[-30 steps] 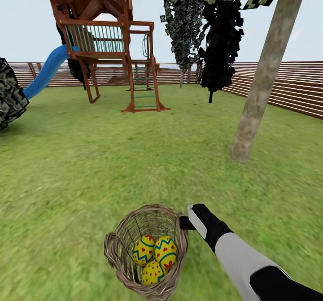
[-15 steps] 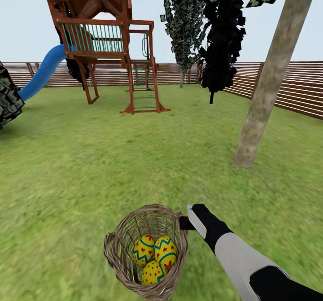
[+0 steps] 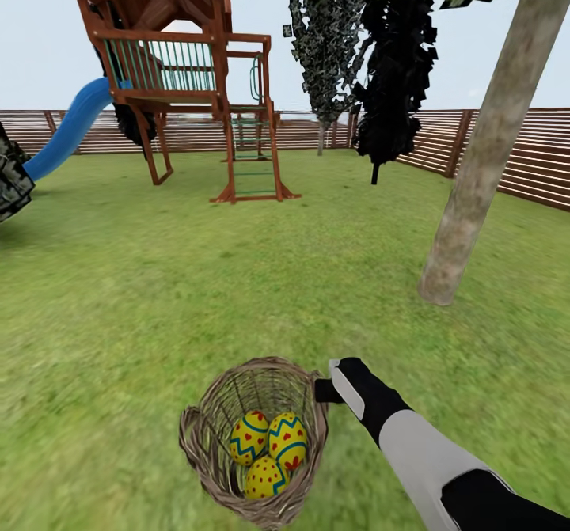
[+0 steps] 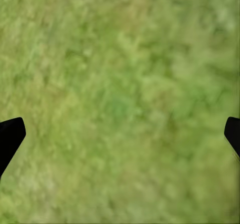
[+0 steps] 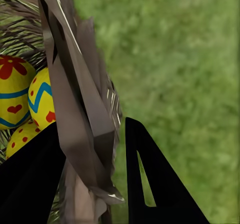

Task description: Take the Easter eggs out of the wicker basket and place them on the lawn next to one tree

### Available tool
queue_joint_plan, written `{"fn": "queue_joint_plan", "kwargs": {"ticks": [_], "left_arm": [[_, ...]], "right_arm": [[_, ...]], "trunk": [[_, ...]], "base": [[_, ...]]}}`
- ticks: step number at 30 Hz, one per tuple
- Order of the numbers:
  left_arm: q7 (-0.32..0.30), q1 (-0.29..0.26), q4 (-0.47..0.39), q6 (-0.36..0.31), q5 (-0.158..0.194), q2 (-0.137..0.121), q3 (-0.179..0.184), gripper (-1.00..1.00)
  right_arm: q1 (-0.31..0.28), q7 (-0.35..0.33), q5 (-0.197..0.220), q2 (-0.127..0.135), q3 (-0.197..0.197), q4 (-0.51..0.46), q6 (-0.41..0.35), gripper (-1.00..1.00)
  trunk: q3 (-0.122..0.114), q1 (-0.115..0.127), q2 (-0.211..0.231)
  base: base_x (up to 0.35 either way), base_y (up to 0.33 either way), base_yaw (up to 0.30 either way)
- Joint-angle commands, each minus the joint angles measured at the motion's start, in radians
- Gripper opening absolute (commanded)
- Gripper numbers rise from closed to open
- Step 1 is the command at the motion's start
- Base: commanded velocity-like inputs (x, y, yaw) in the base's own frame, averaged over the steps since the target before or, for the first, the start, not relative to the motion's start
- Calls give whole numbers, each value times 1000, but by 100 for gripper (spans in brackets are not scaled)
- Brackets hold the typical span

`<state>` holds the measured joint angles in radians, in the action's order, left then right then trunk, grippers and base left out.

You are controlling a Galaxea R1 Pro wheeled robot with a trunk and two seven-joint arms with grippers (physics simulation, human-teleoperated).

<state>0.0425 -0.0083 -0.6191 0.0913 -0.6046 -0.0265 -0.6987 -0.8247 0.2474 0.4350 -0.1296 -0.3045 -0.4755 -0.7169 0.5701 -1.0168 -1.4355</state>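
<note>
The eggs (image 3: 267,452) are yellow with red dots, red hearts and blue zigzag bands. The basket (image 3: 206,444) is tan-brown, the lawn (image 3: 158,293) mottled green, the slide (image 3: 67,131) blue.

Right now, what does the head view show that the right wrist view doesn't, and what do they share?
Head view alone: the tree, play frame, fence, and the whole wicker basket. Right wrist view alone: the fingers straddling the basket wall, one inside, one outside. Shared: the Easter eggs, the basket, the lawn, and the right gripper.
</note>
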Motion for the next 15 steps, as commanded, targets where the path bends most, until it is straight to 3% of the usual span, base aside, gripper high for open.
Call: {"fn": "queue_joint_plan", "kwargs": {"ticks": [1,15], "left_arm": [[3,-1,1,5,-10,0,-4,100],[10,-1,1,5,-11,0,-3,100]], "right_arm": [[-1,9,18,1,-5,-2,-1,-100],[-1,9,18,0,-5,-2,-6,-100]], "trunk": [[1,-1,0],[1,-1,0]], "base": [[337,0,0],[338,0,0]]}}
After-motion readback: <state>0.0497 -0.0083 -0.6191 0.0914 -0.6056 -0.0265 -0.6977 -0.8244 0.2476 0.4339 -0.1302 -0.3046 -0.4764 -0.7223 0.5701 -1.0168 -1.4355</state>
